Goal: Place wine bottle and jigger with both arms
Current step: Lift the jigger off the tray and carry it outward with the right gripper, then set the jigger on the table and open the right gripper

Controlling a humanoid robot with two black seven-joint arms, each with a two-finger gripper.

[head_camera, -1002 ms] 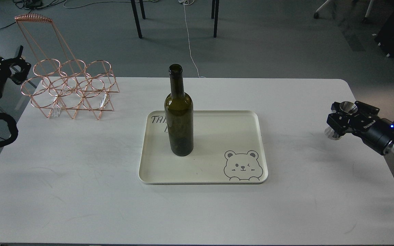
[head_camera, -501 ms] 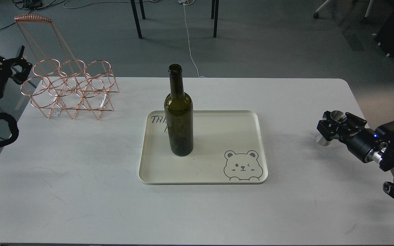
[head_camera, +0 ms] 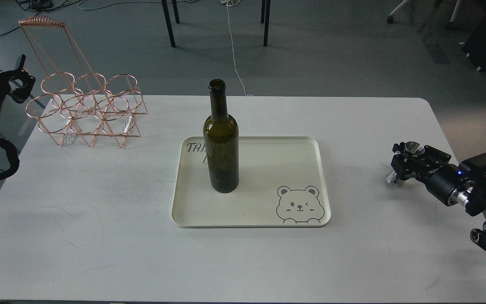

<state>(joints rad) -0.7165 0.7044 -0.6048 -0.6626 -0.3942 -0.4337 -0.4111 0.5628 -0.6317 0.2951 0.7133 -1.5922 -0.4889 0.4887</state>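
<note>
**Jigger at the right edge, bottle already on the tray**

Our white tabletop (head_camera: 99, 219) carries a cream tray (head_camera: 268, 211) with a bear drawing at its near right corner, and a copper wire rack (head_camera: 87, 109) at the far left. The wine bottle (head_camera: 221, 139) stands upright on the left part of the tray, free of both arms.

Our right arm (head_camera: 475, 185) comes in low from the right edge. At its far end the right tool (head_camera: 403, 162) is closed around the waist of the jigger (head_camera: 407, 160), whose upper cone opens upward above the fingers while the lower cone shows below them, close to or touching the tabletop; we cannot tell which. The jigger sits well apart from the tray, near the right side of the tabletop.

We judge the step in hand to be setting the jigger down. To do it well, we would keep it upright, let its base meet the surface flat before the fingers part, then draw the tool straight back so it does not tip the small cup.

Our left tool (head_camera: 19, 82) hangs off the far left edge beside the rack, holding nothing; it appears dark and end-on, so we cannot tell how far it is open.
</note>
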